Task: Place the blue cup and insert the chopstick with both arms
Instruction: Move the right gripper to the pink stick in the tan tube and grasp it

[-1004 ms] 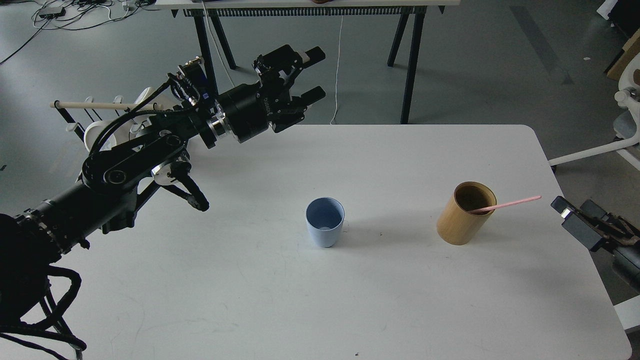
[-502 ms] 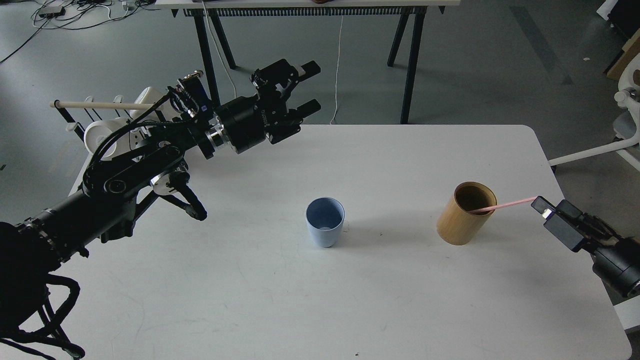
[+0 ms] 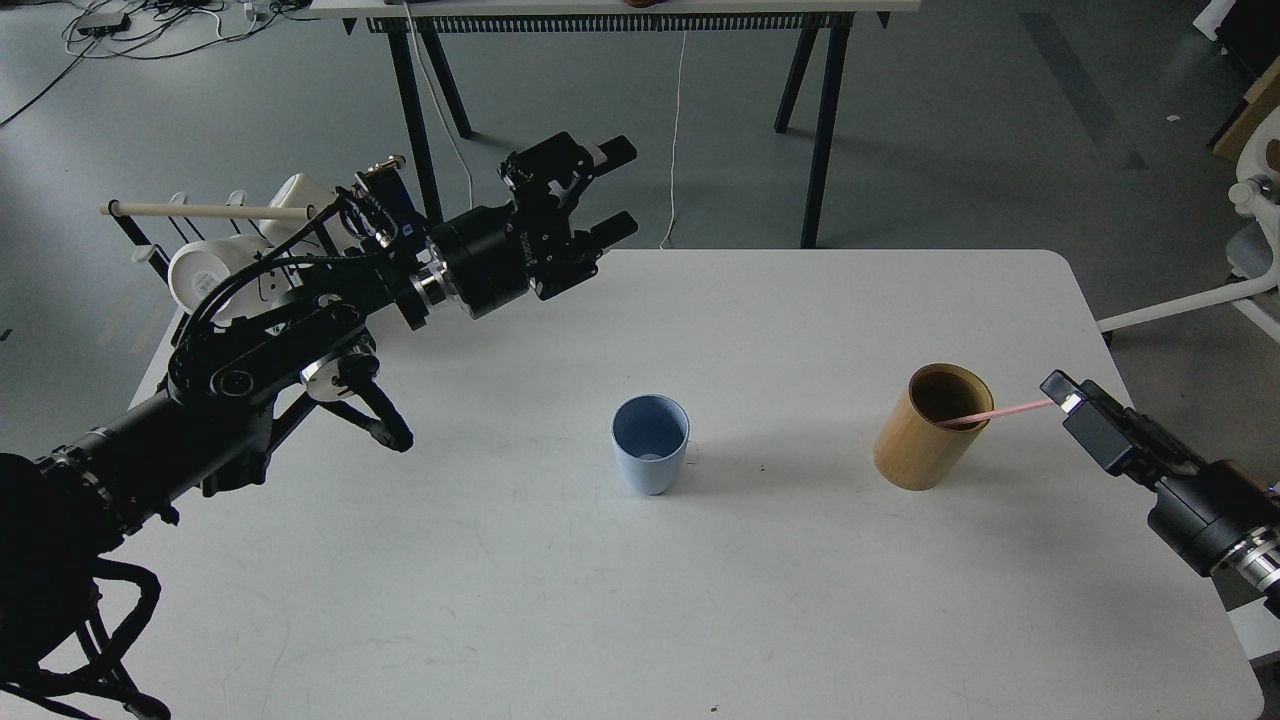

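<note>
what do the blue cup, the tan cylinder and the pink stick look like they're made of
Blue cup: probably matte plastic, with even colour and no glare. Tan cylinder: looks like bamboo or wood, warm yellow-brown with a dark inside. Pink chopstick: thin, uniformly coloured, possibly plastic; too small to tell.

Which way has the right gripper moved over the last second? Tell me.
Yes. The right gripper has moved left and up in the view, toward the bamboo holder, and now reaches the chopstick's outer end.
</note>
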Tool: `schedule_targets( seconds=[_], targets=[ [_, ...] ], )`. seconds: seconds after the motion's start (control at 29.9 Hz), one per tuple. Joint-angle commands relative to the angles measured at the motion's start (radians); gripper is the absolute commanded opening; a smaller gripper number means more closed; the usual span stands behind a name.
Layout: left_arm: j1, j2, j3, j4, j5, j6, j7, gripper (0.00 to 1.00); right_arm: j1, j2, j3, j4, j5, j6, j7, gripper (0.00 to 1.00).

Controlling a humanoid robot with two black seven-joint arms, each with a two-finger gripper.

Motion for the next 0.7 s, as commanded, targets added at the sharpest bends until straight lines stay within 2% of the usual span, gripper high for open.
schedule_targets(
  seconds=[0.0,0.17,0.67],
  targets=[
    [0.006,0.000,0.000,0.001,0.000,0.000,0.000,0.93,0.034,0.002,-0.052,-0.012,0.002,0.000,0.000,0.52],
    [0.008,0.000,0.000,0.001,0.000,0.000,0.000,0.93,0.044,0.002,-0.066,-0.016,0.002,0.000,0.000,0.52],
    [0.022,0.000,-0.002,0.002,0.000,0.000,0.000,0.93,0.058,0.001,-0.068,-0.016,0.004,0.000,0.000,0.35]
  ],
)
